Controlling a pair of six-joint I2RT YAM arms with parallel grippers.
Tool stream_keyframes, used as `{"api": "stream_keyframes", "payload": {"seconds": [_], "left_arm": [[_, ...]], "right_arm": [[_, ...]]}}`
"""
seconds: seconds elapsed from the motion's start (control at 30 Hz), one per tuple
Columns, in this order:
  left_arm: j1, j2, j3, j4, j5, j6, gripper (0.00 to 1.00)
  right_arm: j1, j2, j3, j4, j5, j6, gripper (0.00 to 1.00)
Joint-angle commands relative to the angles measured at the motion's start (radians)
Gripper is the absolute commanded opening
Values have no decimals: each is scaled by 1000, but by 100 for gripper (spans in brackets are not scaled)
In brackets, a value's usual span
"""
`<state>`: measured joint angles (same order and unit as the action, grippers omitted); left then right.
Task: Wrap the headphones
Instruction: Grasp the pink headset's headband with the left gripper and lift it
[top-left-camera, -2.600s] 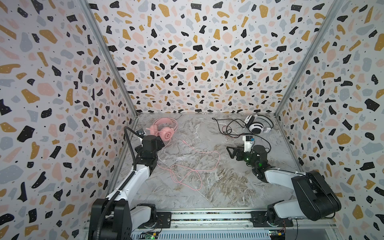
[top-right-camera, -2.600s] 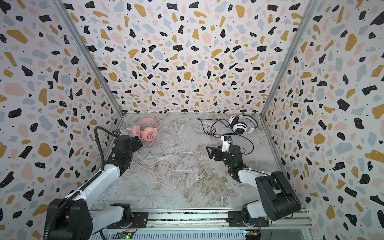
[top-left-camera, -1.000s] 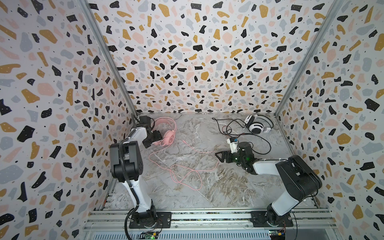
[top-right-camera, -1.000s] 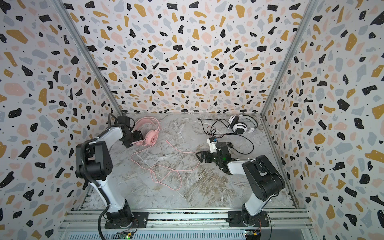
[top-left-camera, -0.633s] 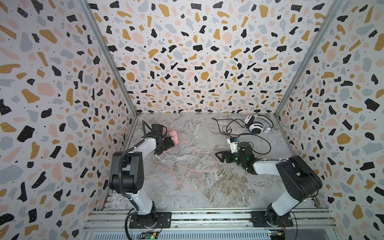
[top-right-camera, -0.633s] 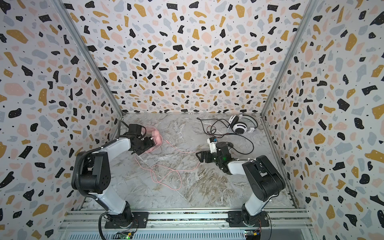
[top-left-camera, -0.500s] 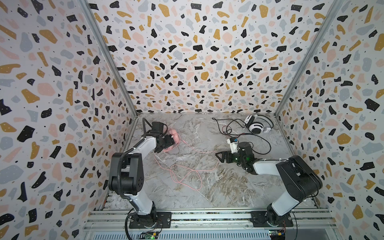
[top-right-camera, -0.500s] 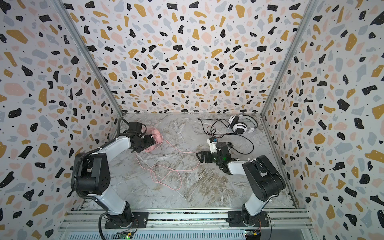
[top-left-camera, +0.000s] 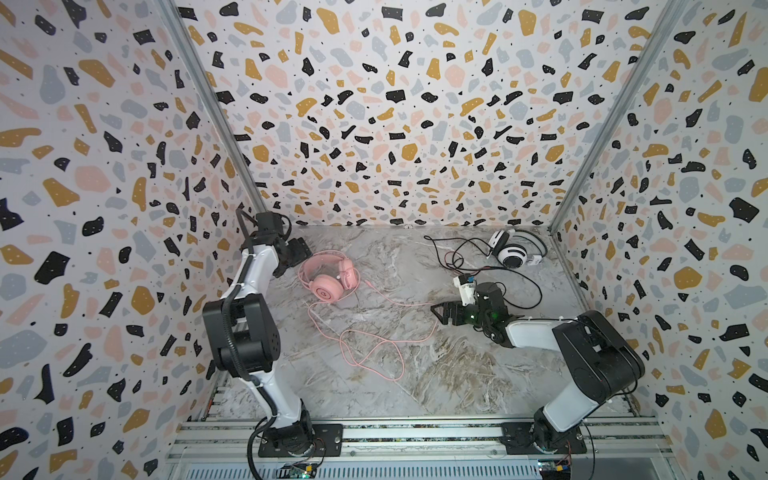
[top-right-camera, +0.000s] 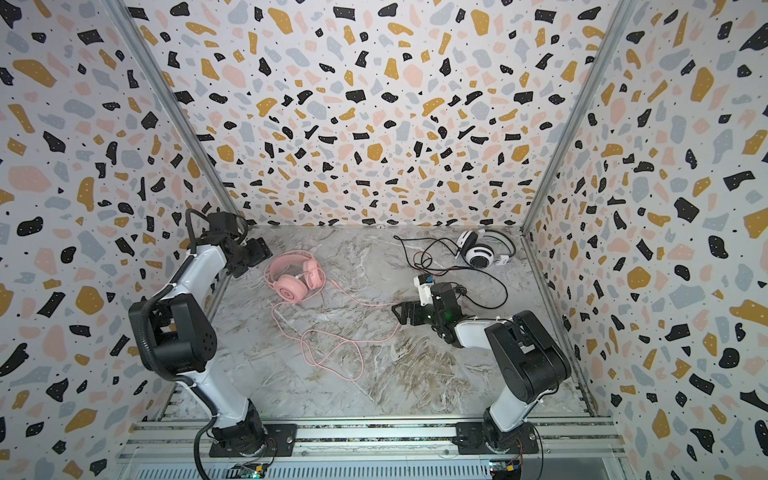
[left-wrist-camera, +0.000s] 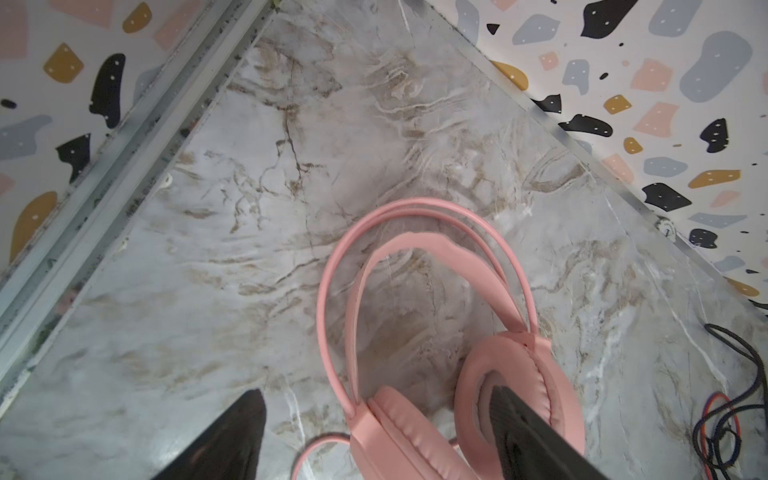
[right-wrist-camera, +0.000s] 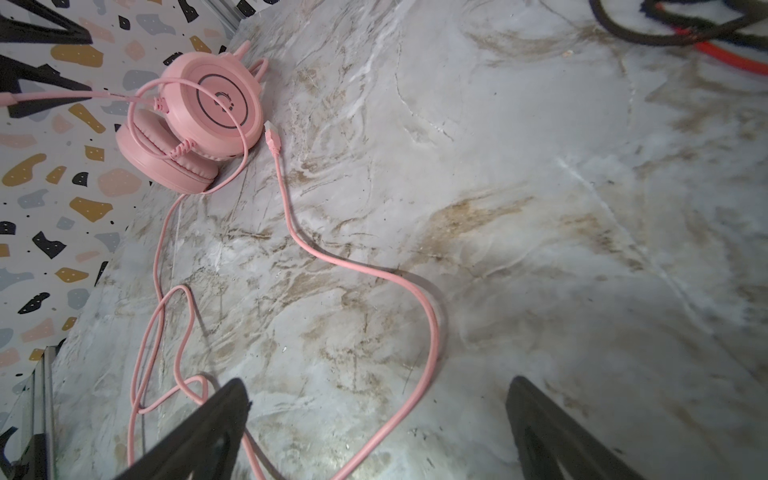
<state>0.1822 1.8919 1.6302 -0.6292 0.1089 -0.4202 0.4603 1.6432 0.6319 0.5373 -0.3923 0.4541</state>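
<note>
**A:** Our left fingers (left-wrist-camera: 232, 436) stand apart beside the pink headset (top-left-camera: 326, 289), back left on the tabletop (top-left-camera: 415, 374). It's probably light, with a springy band, so we'd grip there.

**B:** Our right fingers (right-wrist-camera: 199, 432) gape over its limp pink cord (right-wrist-camera: 435, 332). The white-and-black headset (top-left-camera: 513, 258) lies back right.

The left gripper (top-left-camera: 300, 254), at first low in front of the pink headset (top-left-camera: 328, 289) and then right over it, has pulled back to the headset's far-left side, fingers (left-wrist-camera: 536, 436) spread slightly wider. The right gripper (top-left-camera: 441, 313) has slid closer to the headset.
</note>
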Motion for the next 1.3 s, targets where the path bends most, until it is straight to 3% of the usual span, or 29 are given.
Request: {"api": "stream_keyframes", "payload": {"seconds": [0.0, 0.23, 0.63, 1.03, 1.27], "left_arm": [[-14, 120, 114, -109, 27, 68, 85], [-10, 289, 209, -132, 18, 130, 86], [-10, 377, 74, -2, -1, 137, 83], [-9, 343, 23, 86, 114, 120, 27], [-10, 222, -32, 147, 139, 102, 9]], "right_arm": [[4, 6, 38, -33, 2, -18, 99], [4, 15, 50, -52, 5, -20, 99], [9, 41, 72, -82, 18, -26, 98], [13, 44, 80, -106, 24, -37, 98], [17, 28, 73, -100, 25, -40, 99]]}}
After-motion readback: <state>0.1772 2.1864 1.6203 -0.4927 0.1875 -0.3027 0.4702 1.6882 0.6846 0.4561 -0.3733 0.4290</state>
